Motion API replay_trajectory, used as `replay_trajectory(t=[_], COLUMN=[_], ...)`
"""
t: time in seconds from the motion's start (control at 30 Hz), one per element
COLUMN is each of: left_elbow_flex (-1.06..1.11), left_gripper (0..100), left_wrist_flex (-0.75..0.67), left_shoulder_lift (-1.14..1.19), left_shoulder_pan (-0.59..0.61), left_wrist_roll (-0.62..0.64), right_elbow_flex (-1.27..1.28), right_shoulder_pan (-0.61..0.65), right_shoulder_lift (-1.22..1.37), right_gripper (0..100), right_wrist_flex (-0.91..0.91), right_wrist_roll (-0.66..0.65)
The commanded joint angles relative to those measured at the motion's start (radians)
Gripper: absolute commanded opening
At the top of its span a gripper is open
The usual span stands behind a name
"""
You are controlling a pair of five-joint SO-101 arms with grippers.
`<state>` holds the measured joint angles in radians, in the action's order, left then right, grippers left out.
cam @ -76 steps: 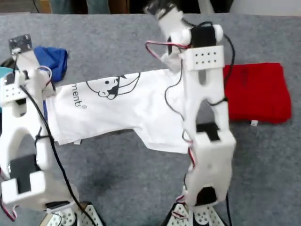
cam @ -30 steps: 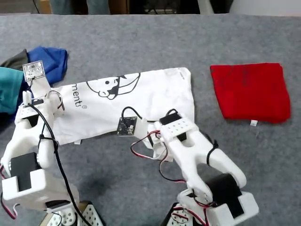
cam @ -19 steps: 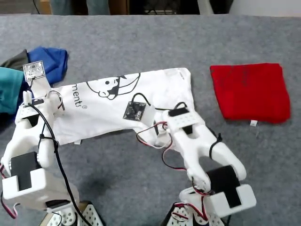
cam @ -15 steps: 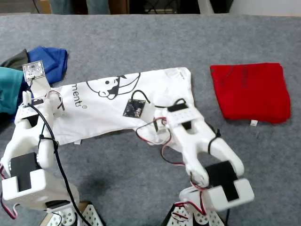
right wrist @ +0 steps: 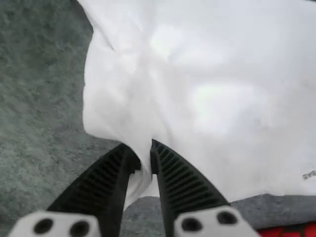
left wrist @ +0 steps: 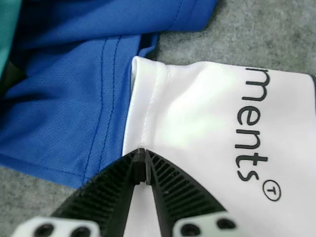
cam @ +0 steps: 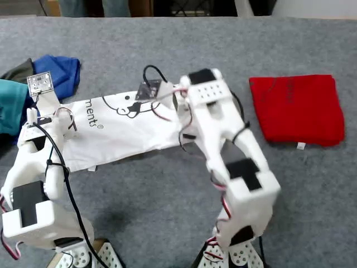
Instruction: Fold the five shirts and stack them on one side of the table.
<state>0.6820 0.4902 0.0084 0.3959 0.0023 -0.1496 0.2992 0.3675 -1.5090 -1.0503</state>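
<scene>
The white shirt (cam: pixel 114 131) with black print lies across the table's middle, its right part lifted and doubled over toward the back. My left gripper (left wrist: pixel 141 170) is shut on the white shirt's (left wrist: pixel 207 123) hemmed left edge, beside the blue shirt (left wrist: pixel 64 98). The right gripper (right wrist: pixel 144 160) is shut on a bunched fold of white shirt cloth (right wrist: pixel 197 74) held above the grey table. In the high view the right arm (cam: pixel 215 117) stretches over the shirt's right end and hides it. A folded red shirt (cam: pixel 295 109) lies on the right.
A blue shirt (cam: pixel 58 72) and a teal one (cam: pixel 11 106) are heaped at the left edge, with something dark (cam: pixel 19 71) beneath. The grey felt table (cam: pixel 167 44) is open at the back and in front between the arm bases.
The right arm swung from the shirt's lower right corner up and toward the back, taking the cloth along, so the shirt's right part now folds over. The left arm moved down.
</scene>
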Motion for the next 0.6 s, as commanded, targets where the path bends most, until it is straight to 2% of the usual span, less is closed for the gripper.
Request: replay_trajectory(t=[0.0,0.1,0.23,0.43,0.5,0.57], left_elbow_flex=[-0.048,-0.047,-0.045,-0.045,-0.045,-0.045], left_gripper=[3,3,3,3,3,3], left_wrist_flex=[0.003,0.003,0.003,0.003,0.003,0.003], left_shoulder_lift=[-0.006,-0.008,-0.008,-0.009,-0.009,-0.009], left_shoulder_pan=[-0.002,-0.002,-0.002,-0.002,-0.002,-0.004], left_wrist_roll=[-0.002,-0.002,-0.002,-0.002,-0.002,-0.002], right_elbow_flex=[-0.309,-0.532,-0.794,-1.01,-1.046,-1.058], right_shoulder_pan=[-0.008,-0.006,-0.003,0.015,0.02,0.025], right_shoulder_lift=[0.148,0.308,0.489,0.647,0.664,0.664], right_gripper=[1.4,1.5,1.5,2.2,8.4,19.0], right_wrist_flex=[-0.117,-0.206,-0.238,-0.238,-0.239,-0.239], right_wrist_roll=[-0.083,-0.138,-0.158,-0.192,-0.192,-0.192])
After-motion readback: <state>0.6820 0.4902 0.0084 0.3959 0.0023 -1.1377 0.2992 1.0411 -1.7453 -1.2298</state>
